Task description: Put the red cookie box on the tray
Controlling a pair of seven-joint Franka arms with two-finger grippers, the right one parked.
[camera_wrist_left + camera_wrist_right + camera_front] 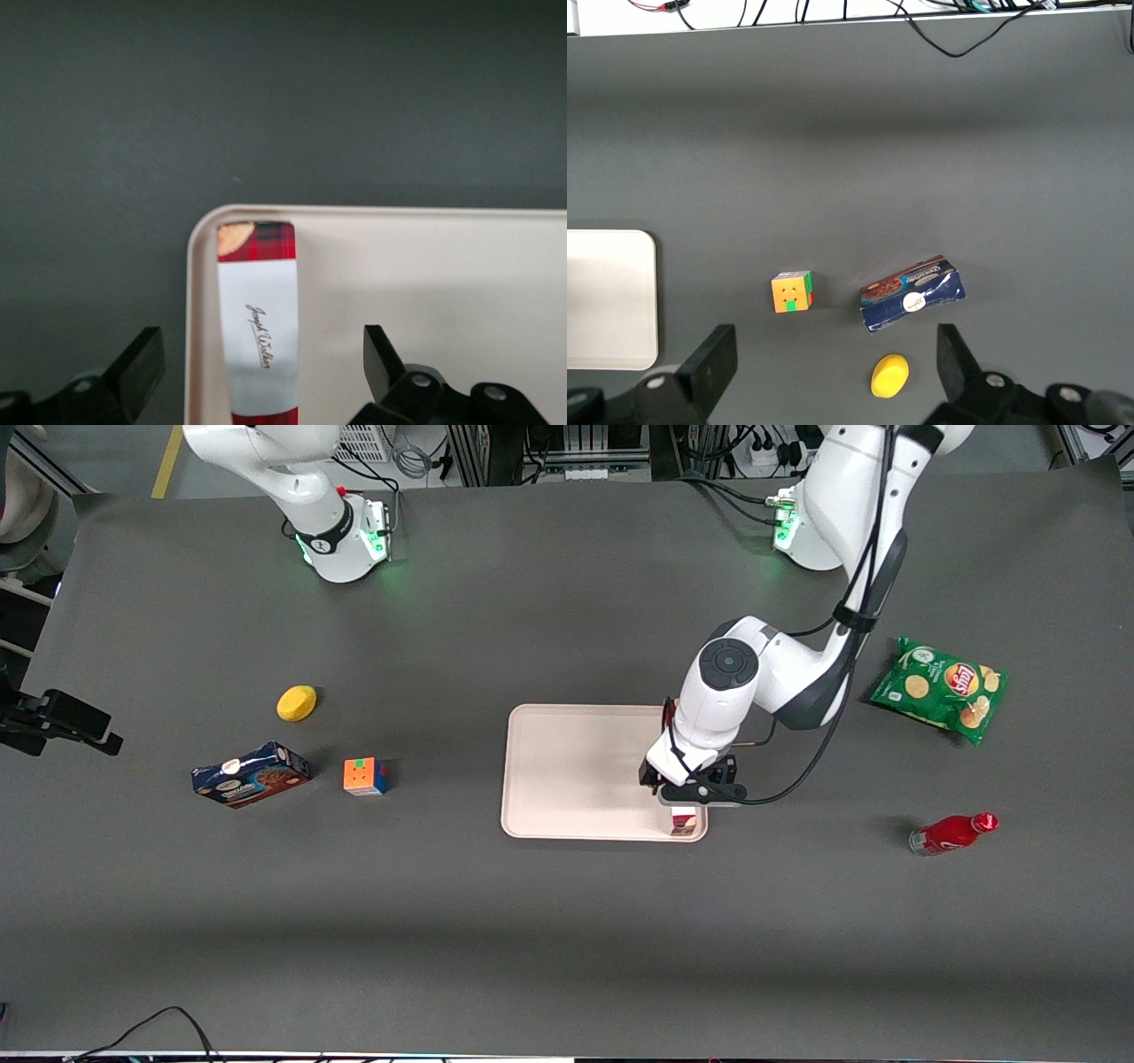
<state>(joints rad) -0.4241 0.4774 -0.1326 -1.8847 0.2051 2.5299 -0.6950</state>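
From the front, the red cookie box (684,821) lies in the tray (576,771) at its five o'clock corner, under the hand (687,802). The wrist camera shows the hand (257,376) released, fingers (142,359) well apart either side of the plaid carton's white panel. Placement looks done; the next move is lifting clear.

The tool (687,802) hangs over the tray (567,771) — the red cookie box (683,823) lies in its corner nearest the camera.
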